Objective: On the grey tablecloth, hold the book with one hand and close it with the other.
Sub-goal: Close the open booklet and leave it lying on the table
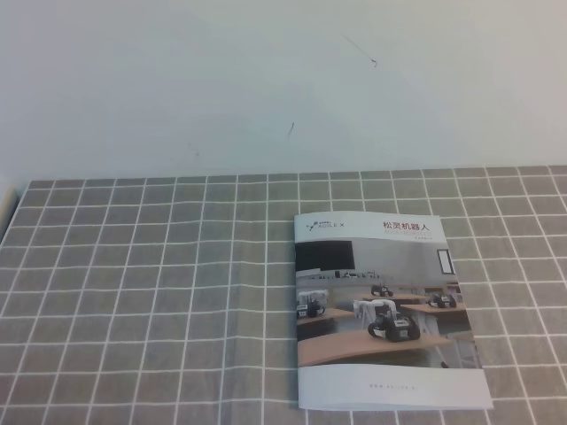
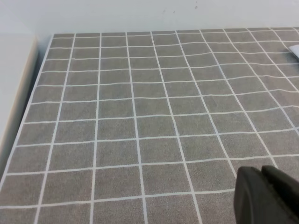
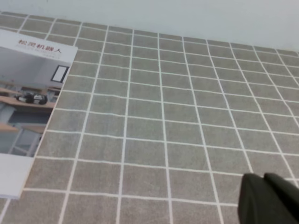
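Observation:
The book (image 1: 385,310) lies shut and flat on the grey tablecloth (image 1: 159,283), right of centre, with its cover photo of robots and its Chinese title facing up. Neither arm shows in the exterior high view. In the left wrist view my left gripper (image 2: 261,175) is a black tip at the lower right, its fingers pressed together and holding nothing. It sits far from the book, of which only a corner (image 2: 294,49) shows at the right edge. In the right wrist view my right gripper (image 3: 264,179) is also shut and empty, low right, with the book (image 3: 28,93) at the left.
A pale wall (image 1: 266,80) rises behind the cloth's far edge. A white surface (image 2: 14,84) borders the cloth on the left. A fold line (image 1: 232,292) runs down the cloth left of the book.

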